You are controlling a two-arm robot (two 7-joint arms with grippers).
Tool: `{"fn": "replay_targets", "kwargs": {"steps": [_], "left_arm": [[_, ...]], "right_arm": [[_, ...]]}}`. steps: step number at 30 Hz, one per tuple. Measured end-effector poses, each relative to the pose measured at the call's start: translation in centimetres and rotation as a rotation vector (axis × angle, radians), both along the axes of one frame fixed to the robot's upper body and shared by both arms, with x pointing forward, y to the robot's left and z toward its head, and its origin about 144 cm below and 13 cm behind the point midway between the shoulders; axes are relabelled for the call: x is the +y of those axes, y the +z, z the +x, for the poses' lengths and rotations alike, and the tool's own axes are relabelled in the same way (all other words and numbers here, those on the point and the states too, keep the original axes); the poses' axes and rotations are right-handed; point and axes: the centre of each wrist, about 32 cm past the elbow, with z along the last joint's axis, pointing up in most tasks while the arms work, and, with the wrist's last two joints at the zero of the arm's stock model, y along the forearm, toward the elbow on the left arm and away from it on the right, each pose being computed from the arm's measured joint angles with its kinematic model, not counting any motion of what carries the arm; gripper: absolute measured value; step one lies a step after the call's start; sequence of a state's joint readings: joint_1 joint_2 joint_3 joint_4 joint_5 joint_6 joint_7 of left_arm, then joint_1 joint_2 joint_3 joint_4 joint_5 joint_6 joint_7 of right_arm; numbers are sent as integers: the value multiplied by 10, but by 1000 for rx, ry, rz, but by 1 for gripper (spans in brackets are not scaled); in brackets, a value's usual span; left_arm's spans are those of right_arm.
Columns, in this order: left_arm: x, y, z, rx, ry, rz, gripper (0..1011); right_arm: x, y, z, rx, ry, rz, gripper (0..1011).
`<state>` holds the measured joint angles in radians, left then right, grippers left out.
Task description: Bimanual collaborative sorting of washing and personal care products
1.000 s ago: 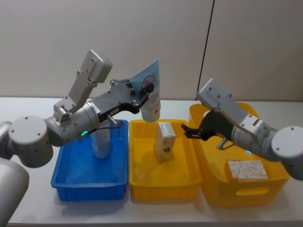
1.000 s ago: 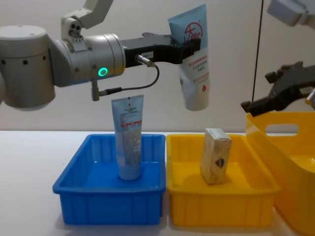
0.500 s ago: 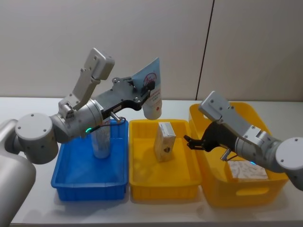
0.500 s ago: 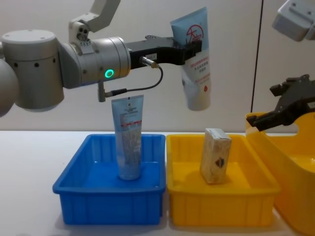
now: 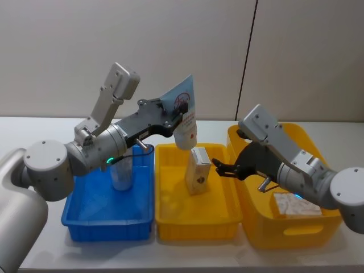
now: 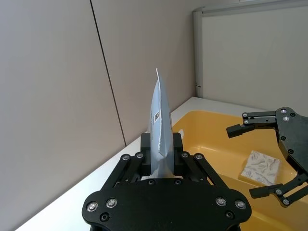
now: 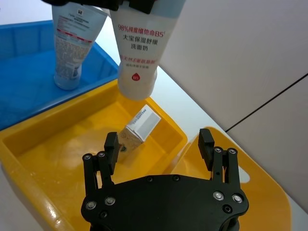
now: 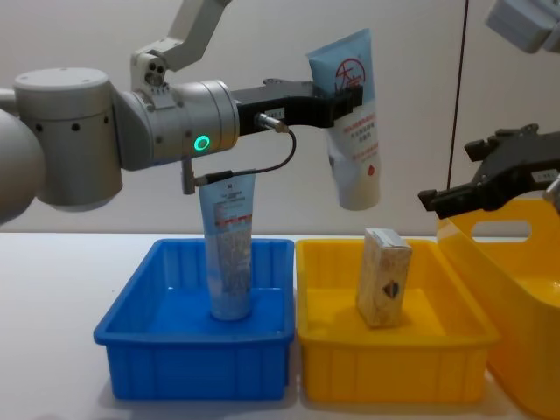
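Left gripper (image 8: 346, 94) clamps the wide tube (image 8: 356, 140) clear above the yellow tray's (image 8: 385, 385) back rim; right gripper (image 5: 219, 168), fingers spread, hovers beside the box (image 5: 197, 170).

On the white bench (image 5: 23, 128), a yellow tray (image 5: 193, 232) lies under the right claw (image 5: 217, 166). A yellow handled basket (image 5: 296, 230) sits just right of that claw, and a blue tray (image 5: 108, 230) sits below and left of the left claw (image 5: 179, 115).

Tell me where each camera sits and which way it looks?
Head view: up high, facing forward and down at the table; both arms show, left gripper shut on the wide tube.
Chest view: lower, facing across it; right gripper open at right edge.
Left wrist view: on left arm, facing the yellow basket past its gripper.
Right wrist view: on right arm, facing down at the cardboard box past its gripper.
Shared: all four show the wide tube.
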<state>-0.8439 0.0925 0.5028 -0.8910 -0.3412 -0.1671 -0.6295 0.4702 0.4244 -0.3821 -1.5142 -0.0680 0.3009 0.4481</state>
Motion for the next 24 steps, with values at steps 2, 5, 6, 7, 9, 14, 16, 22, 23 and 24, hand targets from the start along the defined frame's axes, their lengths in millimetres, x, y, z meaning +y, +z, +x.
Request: {"fn": "replay_targets", "kwargs": {"steps": [2,5,6,7,9,14,16,22,23,24], "left_arm": [[-1,-1,0,4,0,0,223],[-1,-2,0,11,0,-1,223],[-2,-3,0,13,0,-1,222],[-2,-3,0,14,0,-2,222],[-2,-3,0,16,0,-2,223],[-3,-4,0,21,-5,-5,223],[-4,-5,0,24,-8,-4,223],[-7,-6,-2,31,-15,0,223],[-7,-7,-3,33,-17,0,223],[-7,-7,-3,34,-17,1,223]], "right_arm": [[1,-1,0,4,1,10,1003],[3,-2,2,17,4,31,1004],[3,-2,3,21,5,35,1003],[4,-2,3,25,5,38,1003],[5,-3,4,37,9,50,1003],[10,-6,7,54,14,69,1003],[13,-8,9,61,16,77,1003],[21,-11,12,60,18,93,1003],[22,-12,12,58,18,95,1004],[23,-12,13,58,18,96,1003]]}}
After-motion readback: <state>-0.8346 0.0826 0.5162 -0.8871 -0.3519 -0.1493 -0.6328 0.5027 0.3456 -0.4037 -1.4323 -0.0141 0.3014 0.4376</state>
